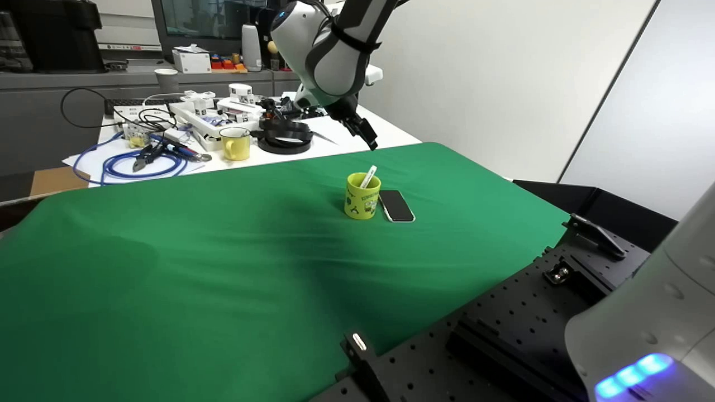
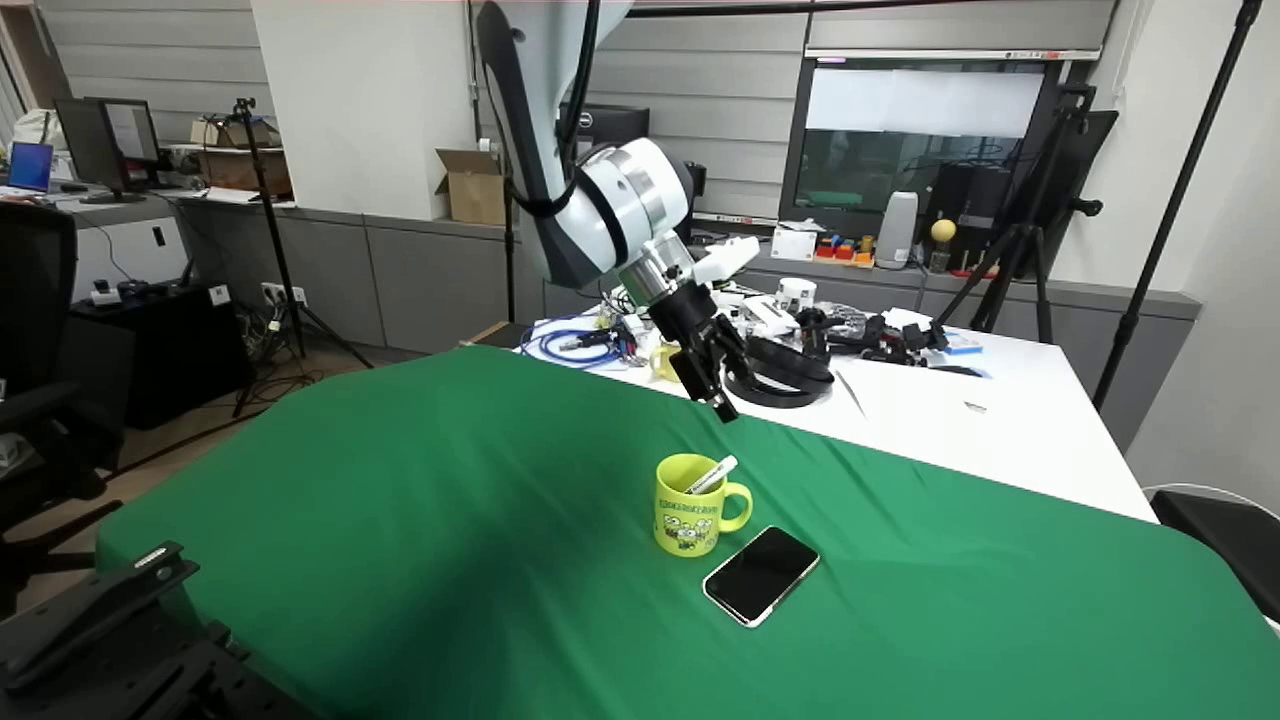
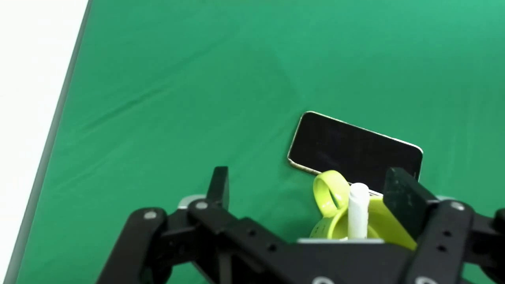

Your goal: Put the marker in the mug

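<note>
The yellow-green mug [image 1: 361,202] stands upright on the green cloth in both exterior views [image 2: 686,522]. The marker [image 1: 368,176] leans inside the mug, and its white end sticks up above the rim [image 2: 712,475]. My gripper [image 1: 371,144] is above the mug and apart from it, on the side toward the white table [image 2: 728,412]. In the wrist view the gripper [image 3: 307,177] is open with its fingers wide apart and nothing between them. The mug [image 3: 384,221] and the marker [image 3: 358,213] show there at lower right, partly hidden by the gripper body. The marker's lower part is hidden.
A dark phone [image 2: 762,577] lies flat beside the mug, near its handle; the wrist view shows it too [image 3: 351,146]. Behind the cloth, a white table [image 2: 960,420] holds cables, tools, black rings [image 1: 285,137] and another yellow cup [image 1: 236,145].
</note>
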Available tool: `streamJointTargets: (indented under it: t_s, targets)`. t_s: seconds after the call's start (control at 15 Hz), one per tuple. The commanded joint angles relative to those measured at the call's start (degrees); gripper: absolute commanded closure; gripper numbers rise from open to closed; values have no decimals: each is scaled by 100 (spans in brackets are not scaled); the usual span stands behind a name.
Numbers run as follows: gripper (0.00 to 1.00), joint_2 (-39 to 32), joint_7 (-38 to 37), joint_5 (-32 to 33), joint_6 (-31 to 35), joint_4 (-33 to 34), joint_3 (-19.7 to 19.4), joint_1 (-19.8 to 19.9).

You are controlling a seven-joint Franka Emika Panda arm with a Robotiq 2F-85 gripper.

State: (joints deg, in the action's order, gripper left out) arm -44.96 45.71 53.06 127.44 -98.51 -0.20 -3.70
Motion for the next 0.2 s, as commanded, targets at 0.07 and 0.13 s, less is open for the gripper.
streamJointTargets:
  t_s: [0.07, 0.13]
  targets:
    - [0, -7, -22, 51, -44, 12, 82, 66]
    - [0, -7, -23, 51, -44, 11, 82, 66]
